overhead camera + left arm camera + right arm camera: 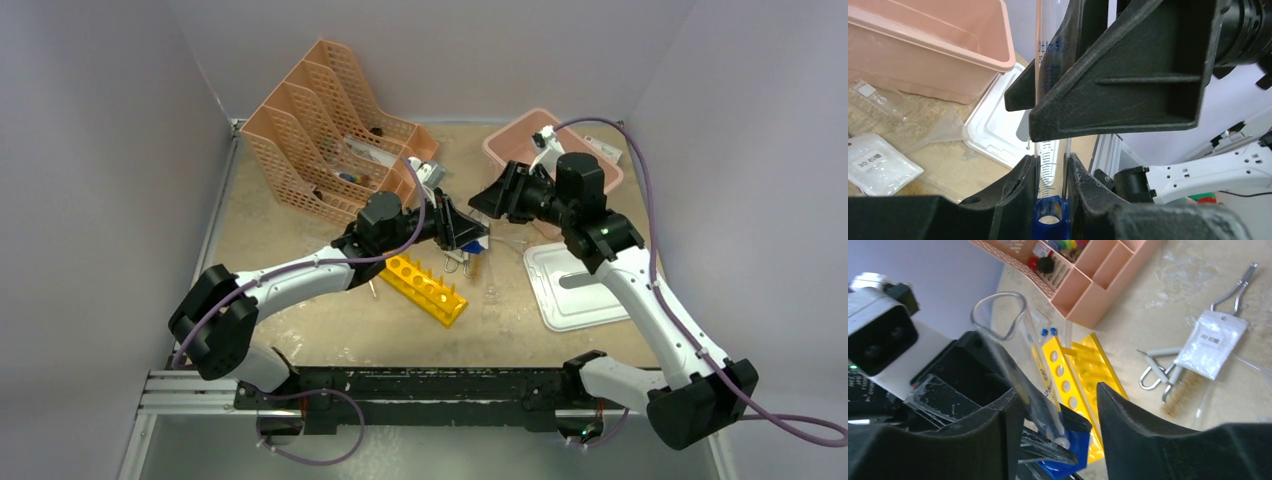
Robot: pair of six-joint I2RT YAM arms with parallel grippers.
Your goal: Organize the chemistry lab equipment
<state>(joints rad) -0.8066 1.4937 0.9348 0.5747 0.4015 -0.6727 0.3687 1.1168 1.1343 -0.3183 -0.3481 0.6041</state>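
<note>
— Handover, we think: our left claw (1050, 185) is clamped low on the clear measuring cylinder (1018, 355), near its blue base, aloft near the yellow rack (425, 288).
— Our right claw (1055, 400) stands spread either side of the glass, gripping nothing; whether a finger touches it, we cannot tell. From above, both claws partly hide it.

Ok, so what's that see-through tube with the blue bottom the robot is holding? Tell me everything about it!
It's a graduated cylinder: a tall clear tube, glass or plastic, with a pouring lip on its open rim, blue measuring marks and a blue base. It looks empty. The left pincer clamps it just above the base. The right pincer sits open around its middle, one finger seemingly touching it.
</note>
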